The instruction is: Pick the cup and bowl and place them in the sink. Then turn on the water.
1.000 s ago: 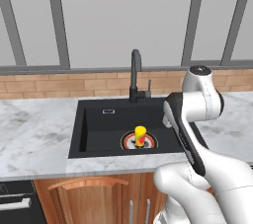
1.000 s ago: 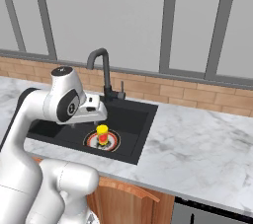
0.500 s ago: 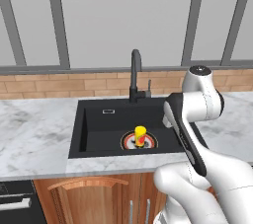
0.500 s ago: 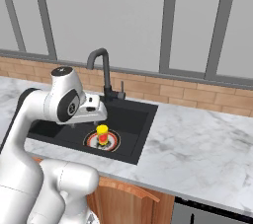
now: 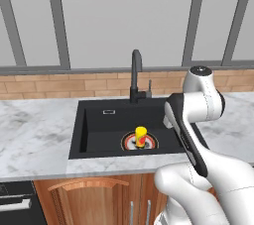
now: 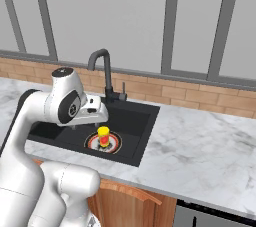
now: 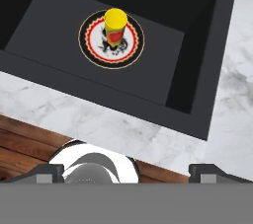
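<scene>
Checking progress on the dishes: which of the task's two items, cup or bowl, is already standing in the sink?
Both. The cup: small, yellow, red-marked, it stands upright on the bowl of the black sink. The bowl is in the basin, under the cup.

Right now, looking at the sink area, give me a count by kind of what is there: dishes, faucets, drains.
Cups: 1, the yellow cup standing upright on the bowl inside the sink.
Bowls: 1, the red-and-white ringed bowl under the cup.
Faucets: 1, the black gooseneck faucet, with no stream at its spout.
Drains: 0 in these views.
Total: 3 things.
</scene>
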